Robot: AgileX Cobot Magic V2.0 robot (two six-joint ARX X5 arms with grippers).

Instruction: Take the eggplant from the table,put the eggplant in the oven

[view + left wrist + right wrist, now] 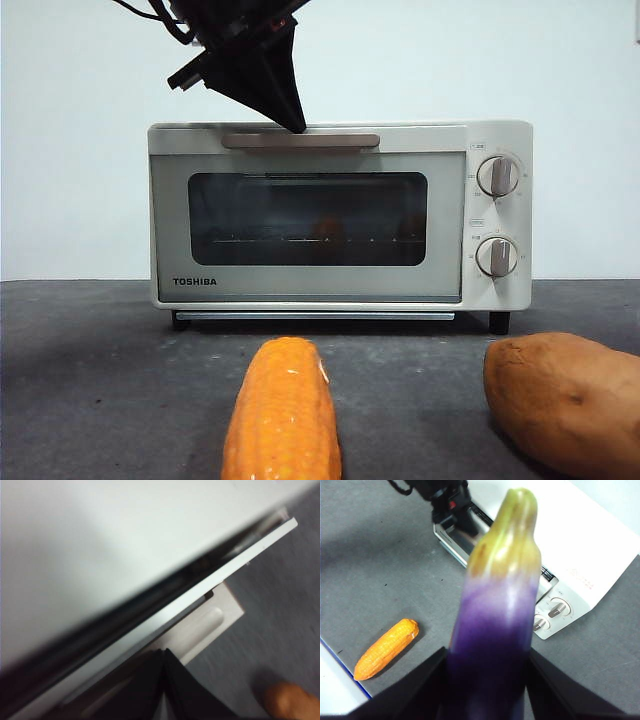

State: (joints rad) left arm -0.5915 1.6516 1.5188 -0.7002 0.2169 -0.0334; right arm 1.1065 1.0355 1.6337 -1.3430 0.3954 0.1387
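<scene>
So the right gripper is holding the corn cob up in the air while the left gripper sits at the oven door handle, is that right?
Not quite. The right gripper holds the eggplant, as the right wrist view shows; the corn cob lies on the table. The rest stands: the left gripper is at the oven door handle.

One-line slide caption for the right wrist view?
Right gripper holds the eggplant above the table, oven and corn cob below.
</scene>
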